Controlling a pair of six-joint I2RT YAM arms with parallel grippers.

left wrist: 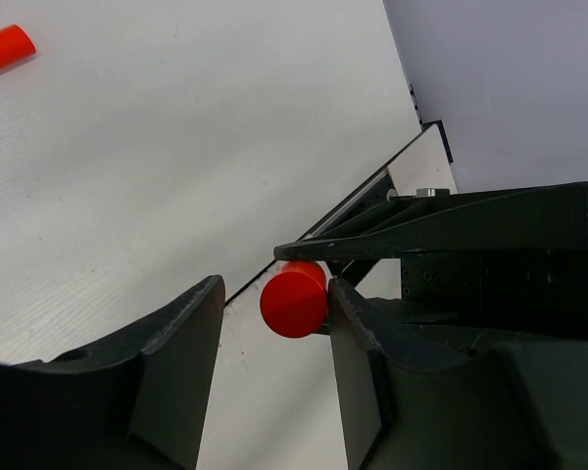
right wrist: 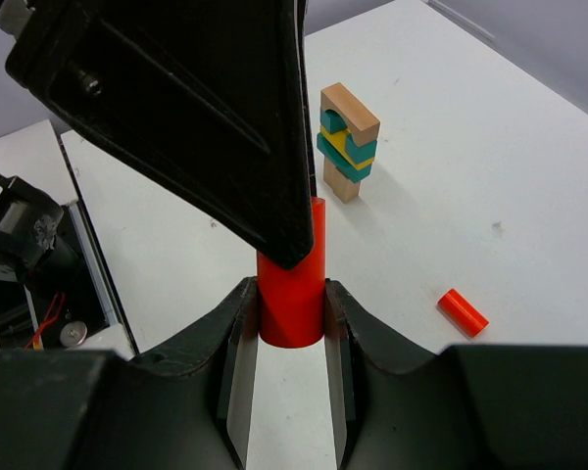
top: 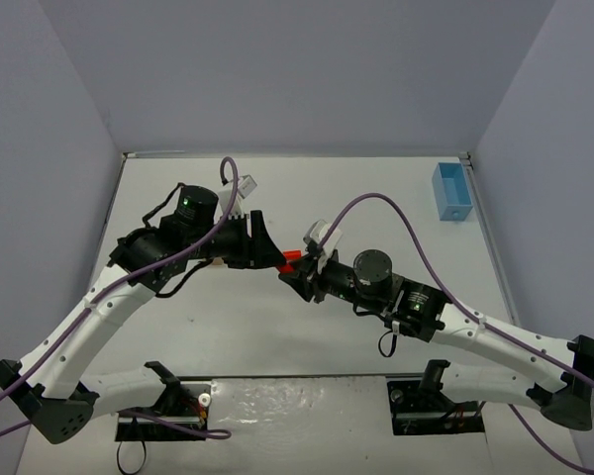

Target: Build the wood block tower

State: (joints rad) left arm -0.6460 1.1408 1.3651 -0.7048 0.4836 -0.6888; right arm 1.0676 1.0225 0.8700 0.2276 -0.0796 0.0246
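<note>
Right hand (right wrist: 290, 297) tight around red cylinder (right wrist: 292, 315)

held cylinder (right wrist: 292, 294): red | loose cylinder (right wrist: 463, 312): red | block stack (right wrist: 348, 147): tan, teal, yellow | bin (top: 452, 192): light-blue

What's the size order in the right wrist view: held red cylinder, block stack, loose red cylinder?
Largest, unranked: held red cylinder and block stack look alike, and the cylinder sits nearer the camera.
Smallest: loose red cylinder.
</note>
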